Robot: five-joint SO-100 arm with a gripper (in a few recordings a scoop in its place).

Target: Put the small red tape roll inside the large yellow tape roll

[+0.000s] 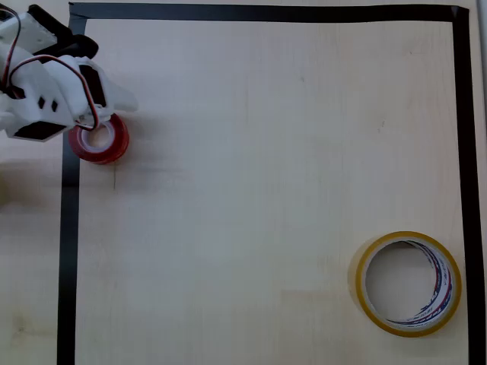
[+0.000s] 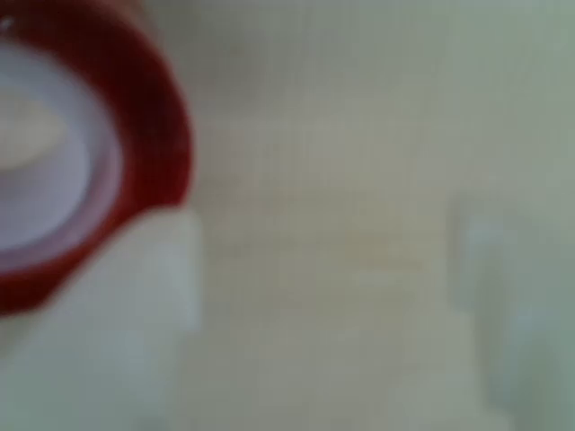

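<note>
Overhead view: small red tape roll (image 1: 99, 142) lies flat on desk (image 1: 266, 152) at far left, just inside black tape border (image 1: 69, 251). White gripper (image 1: 106, 114) sits over its upper edge. Wrist view, blurry: fingers (image 2: 117, 314) spread apart w/ bare desk between; red roll (image 2: 99, 153) at upper left, beside/outside left finger, not clamped. Large yellow tape roll (image 1: 408, 283) lies near right, well apart.

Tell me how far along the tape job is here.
Early stage. Nothing is placed yet: the yellow roll lies with its hole unfilled at lower right of the overhead view. In hand: the gripper sits over the red roll at upper left; a grasp isn't clear. Left: lift, carry across, drop inside.
</note>
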